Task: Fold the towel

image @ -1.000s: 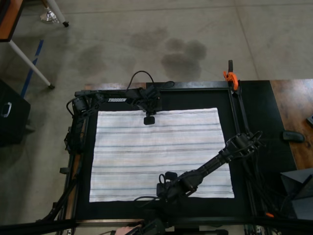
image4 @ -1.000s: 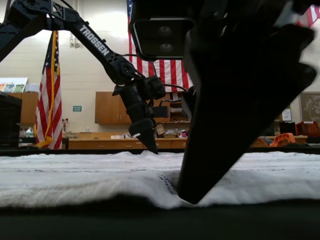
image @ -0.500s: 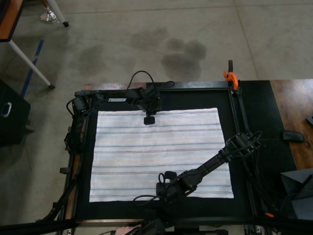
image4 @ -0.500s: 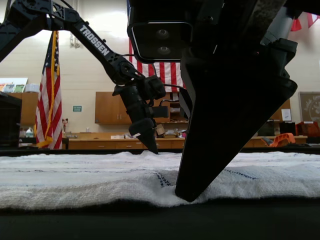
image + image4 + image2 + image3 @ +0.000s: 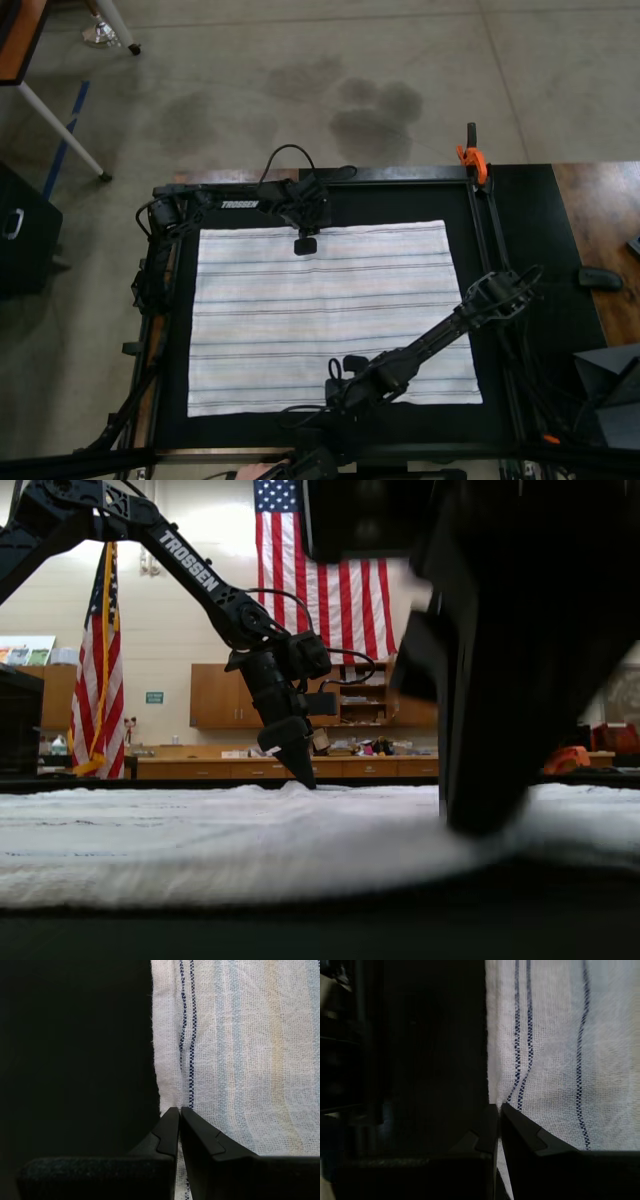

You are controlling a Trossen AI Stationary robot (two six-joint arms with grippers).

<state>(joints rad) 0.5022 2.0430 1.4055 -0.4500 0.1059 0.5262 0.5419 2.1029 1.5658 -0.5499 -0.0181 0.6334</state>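
Towel (image 5: 330, 315) lies flat on the black tabletop (image 5: 520, 210). I see the left gripper (image 5: 179, 1110) and right gripper (image 5: 499, 1106) each pinching an opposite hem. Risk: thin bites may slip on lifting, and uneven travel would skew the fold.

In the exterior view the near arm (image 5: 520, 650) is blurred, hiding part of the towel (image 5: 200, 840).

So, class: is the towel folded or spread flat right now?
Spread flat: the towel lies as one full rectangle on the black table, with no layer doubled over.
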